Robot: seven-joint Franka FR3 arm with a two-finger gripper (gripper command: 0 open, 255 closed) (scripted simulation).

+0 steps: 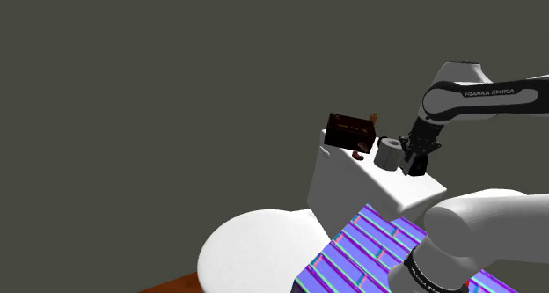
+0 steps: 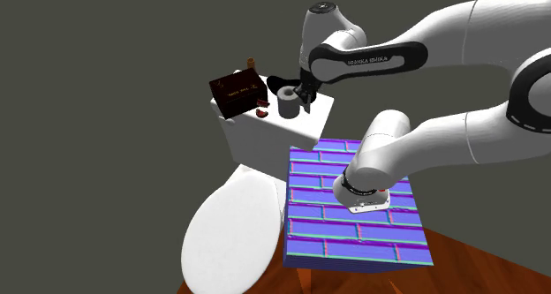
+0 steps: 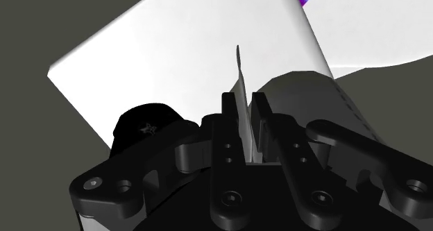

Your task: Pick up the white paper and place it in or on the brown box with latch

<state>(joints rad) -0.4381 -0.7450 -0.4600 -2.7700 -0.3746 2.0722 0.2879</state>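
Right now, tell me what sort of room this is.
Probably a bathroom: a white toilet lid lies closed, its tank stands behind it, and a roll of paper is at the tank's top near a brown box.

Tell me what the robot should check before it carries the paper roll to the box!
1. The gripper holds the roll: ok, it pinches the roll's thin edge.
2. The roll is off the tank: cannot tell, it sits very near the top.
3. The box has a free top: ok, nothing lies on it.
4. The box is open: not ok, it looks shut, so the roll likely goes on top.
5. The way to the box is free: not ok, small brown bits lie between; go over them.
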